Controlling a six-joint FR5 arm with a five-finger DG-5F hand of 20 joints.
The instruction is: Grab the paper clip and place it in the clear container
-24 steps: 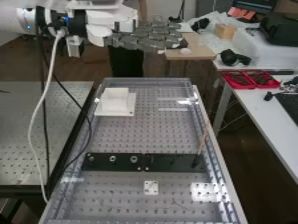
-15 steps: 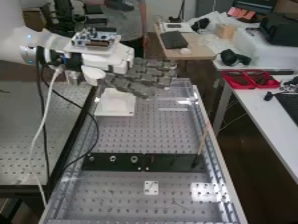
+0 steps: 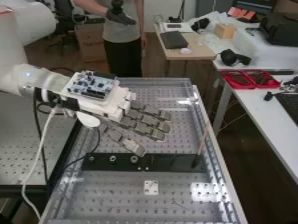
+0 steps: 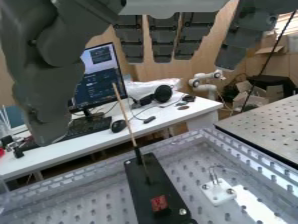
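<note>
The hand (image 3: 141, 121) hangs over the bench's left-middle part, behind the black strip, its fingers extended and holding nothing. In the wrist view the hand (image 4: 164, 42) shows straight fingers, with the thumb apart from them. A thin bent wire, seemingly the paper clip (image 3: 178, 204), lies beyond the near right corner of the small white plate. The wrist view shows this wire, likely the paper clip (image 4: 213, 173), just past that plate. Clear edges, perhaps of the clear container (image 3: 174, 109), show at the bench's far right; I cannot tell for sure.
A black strip (image 3: 163, 162) crosses the perforated bench (image 3: 113, 195), with a thin upright stick (image 3: 202, 142) at its right end. Near it lies the small white plate (image 3: 151, 188). A side table (image 3: 259, 117) with red trays (image 3: 249, 79) stands at the right.
The arm and hand have come down and toward the near end of the bench, from the far end to just behind the black strip. The fingers stay extended.
</note>
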